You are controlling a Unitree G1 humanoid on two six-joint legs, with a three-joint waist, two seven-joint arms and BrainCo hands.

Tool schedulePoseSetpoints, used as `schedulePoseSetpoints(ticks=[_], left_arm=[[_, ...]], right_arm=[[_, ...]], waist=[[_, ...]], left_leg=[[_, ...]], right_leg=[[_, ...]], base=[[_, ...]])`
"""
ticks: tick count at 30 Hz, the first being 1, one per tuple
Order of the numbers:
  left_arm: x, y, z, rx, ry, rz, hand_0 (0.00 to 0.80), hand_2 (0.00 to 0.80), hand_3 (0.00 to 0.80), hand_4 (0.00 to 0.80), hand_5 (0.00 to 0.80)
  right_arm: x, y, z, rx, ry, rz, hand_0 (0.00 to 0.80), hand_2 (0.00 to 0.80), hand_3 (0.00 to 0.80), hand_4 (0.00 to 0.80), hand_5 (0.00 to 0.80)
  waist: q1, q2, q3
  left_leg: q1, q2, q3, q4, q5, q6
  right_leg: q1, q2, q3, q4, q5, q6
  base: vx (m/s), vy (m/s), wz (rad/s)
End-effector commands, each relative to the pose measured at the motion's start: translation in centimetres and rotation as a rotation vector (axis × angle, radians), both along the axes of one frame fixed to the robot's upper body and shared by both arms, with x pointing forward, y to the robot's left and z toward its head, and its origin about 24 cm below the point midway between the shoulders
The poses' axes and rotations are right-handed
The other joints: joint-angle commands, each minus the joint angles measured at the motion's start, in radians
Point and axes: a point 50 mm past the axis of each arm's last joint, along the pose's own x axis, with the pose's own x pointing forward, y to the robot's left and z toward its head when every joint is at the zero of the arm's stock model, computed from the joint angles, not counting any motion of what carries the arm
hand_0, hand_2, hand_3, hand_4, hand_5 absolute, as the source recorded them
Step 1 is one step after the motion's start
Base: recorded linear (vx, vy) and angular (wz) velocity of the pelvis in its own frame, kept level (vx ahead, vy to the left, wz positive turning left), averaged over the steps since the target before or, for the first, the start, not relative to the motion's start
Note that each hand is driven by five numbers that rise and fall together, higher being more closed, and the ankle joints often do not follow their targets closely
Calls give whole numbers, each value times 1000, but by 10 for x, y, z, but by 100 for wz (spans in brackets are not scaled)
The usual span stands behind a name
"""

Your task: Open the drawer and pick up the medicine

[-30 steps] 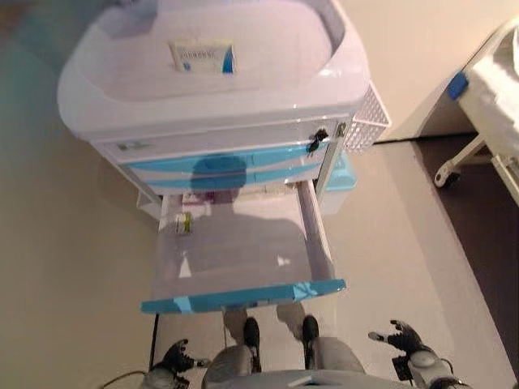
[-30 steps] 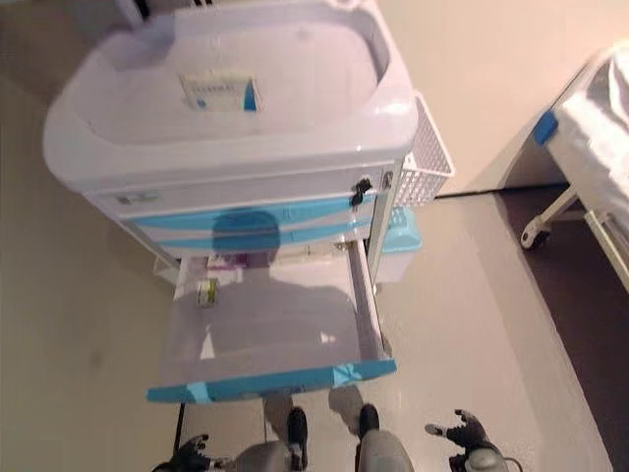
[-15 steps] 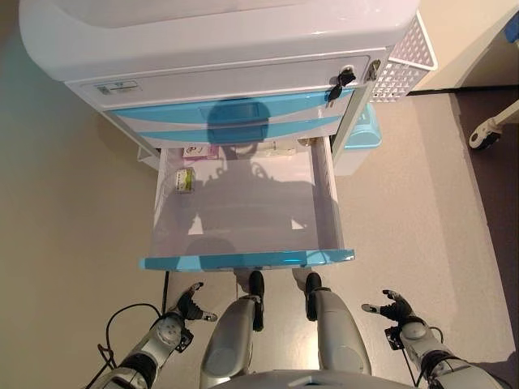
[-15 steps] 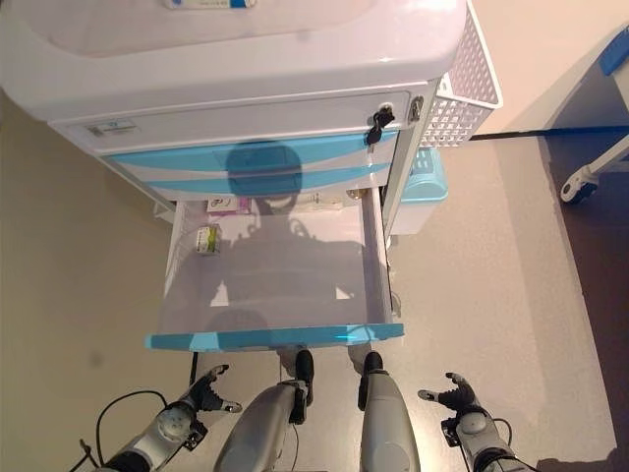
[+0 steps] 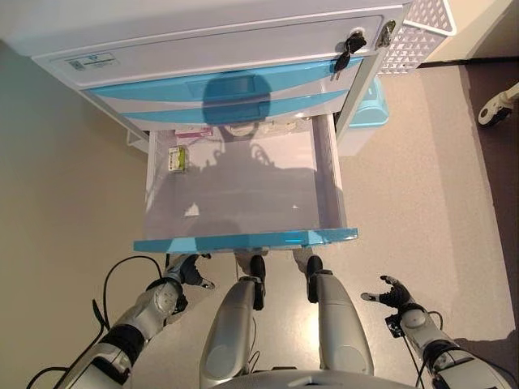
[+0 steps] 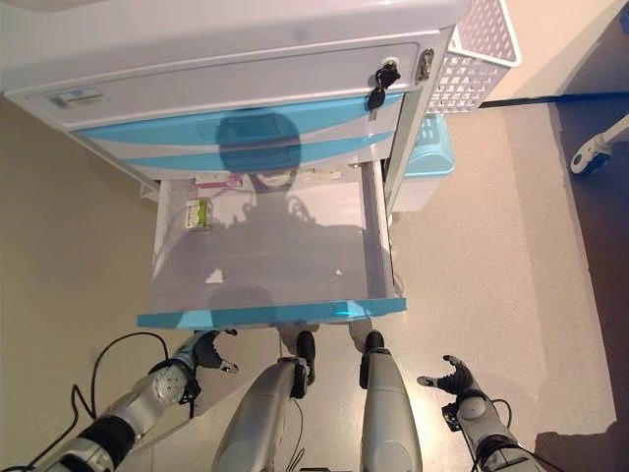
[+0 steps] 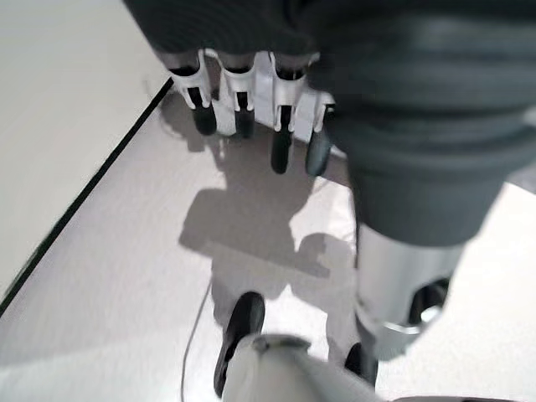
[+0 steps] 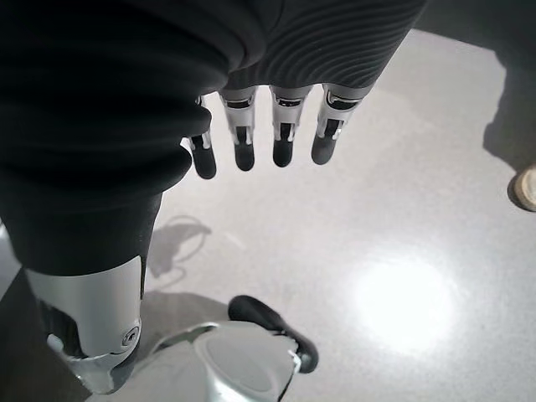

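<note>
Looks like a hospital ward or clinic room. Shown by a white medical cart (image 5: pixel 203 49) with pale blue drawer fronts, a key in the lock (image 5: pixel 350 44) at the top right corner and a white mesh basket (image 5: pixel 422 36) hung on its side. A drawer (image 5: pixel 243 241) pulled out, with a small green-and-white medicine box (image 5: pixel 177 158) near the back left corner and flat packets (image 5: pixel 193 131) along the back wall. Pale blue bin (image 5: pixel 369 109) beside the cart. Castor wheel on a white frame (image 5: pixel 495 109) at the far right edge, much like a wheeled bed's. Smooth pale floor (image 5: pixel 422 203), plain cream wall (image 5: pixel 478 24) with a dark skirting line.
</note>
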Motion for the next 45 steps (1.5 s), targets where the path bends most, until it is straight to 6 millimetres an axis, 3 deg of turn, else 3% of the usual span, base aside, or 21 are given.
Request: schedulePoseSetpoints(ticks=[1, 2, 6, 14, 20, 21, 22, 26, 36, 45], left_arm=[[14, 3, 20, 13, -104, 2, 0, 0, 0, 0, 0], [26, 8, 36, 35, -159, 8, 0, 0, 0, 0, 0], [42, 15, 59, 80, -235, 11, 0, 0, 0, 0, 0], [59, 35, 89, 53, -335, 114, 0, 0, 0, 0, 0], [81, 54, 120, 152, -412, 185, 0, 0, 0, 0, 0], [89, 56, 135, 184, -453, 194, 0, 0, 0, 0, 0], [89, 56, 135, 184, -453, 194, 0, 0, 0, 0, 0], [104, 64, 170, 213, -550, 237, 0, 0, 0, 0, 0], [113, 77, 212, 199, -676, 321, 0, 0, 0, 0, 0], [110, 91, 214, 184, -674, 384, 0, 0, 0, 0, 0]], right_arm=[[-14, -12, 0, -52, 40, 50, 0, 0, 0, 0, 0], [-16, -14, -1, -57, 56, 54, 0, 0, 0, 0, 0], [-17, -14, -1, -58, 62, 60, 0, 0, 0, 0, 0], [-19, -12, -3, -39, 67, 66, 0, 0, 0, 0, 0], [-22, -12, -5, -35, 78, 58, 0, 0, 0, 0, 0], [-24, -12, -5, -32, 78, 58, 0, 0, 0, 0, 0], [-24, -12, -5, -32, 78, 58, 0, 0, 0, 0, 0], [-28, -9, -9, -21, 97, 60, 0, 0, 0, 0, 0], [-29, 1, -14, 4, 108, 84, 0, 0, 0, 0, 0], [-33, 4, -17, 9, 127, 83, 0, 0, 0, 0, 0]], waist=[[-26, 1, -40], [-27, 3, -42], [-31, 0, -43], [-38, -10, -49], [-54, -25, -50], [-60, -32, -51], [-60, -32, -51], [-72, -48, -54], [-87, -70, -65], [-87, -70, -90]], left_leg=[[10, -56, 12, 8, -43, 63], [7, -56, 15, 1, -40, 62], [4, -52, 21, -3, -38, 63], [-9, -44, 30, -2, -37, 62], [-27, -31, 43, 0, -35, 62], [-31, -28, 45, -3, -33, 62], [-31, -28, 45, -3, -33, 62], [-45, -19, 54, -4, -31, 62], [-46, -1, 88, -23, -30, 66], [-31, 2, 98, -37, -37, 66]], right_leg=[[17, 14, 6, -36, 68, 1], [14, 16, 9, -39, 67, 0], [8, 22, 14, -42, 69, -1], [-6, 33, 27, -54, 79, -2], [-26, 43, 36, -62, 89, -1], [-32, 45, 37, -65, 93, 0], [-32, 45, 37, -65, 93, 0], [-46, 53, 48, -74, 102, 3], [-56, 71, 82, -110, 129, 15], [-46, 77, 97, -130, 130, 18]], base=[[-1, 2, -5], [-1, 2, -4], [-2, -3, -8], [-2, -3, -2], [-6, -5, -12], [-1, -16, -11], [-1, -29, -10], [-4, -13, -6], [16, 9, -13], [32, 12, -8]])
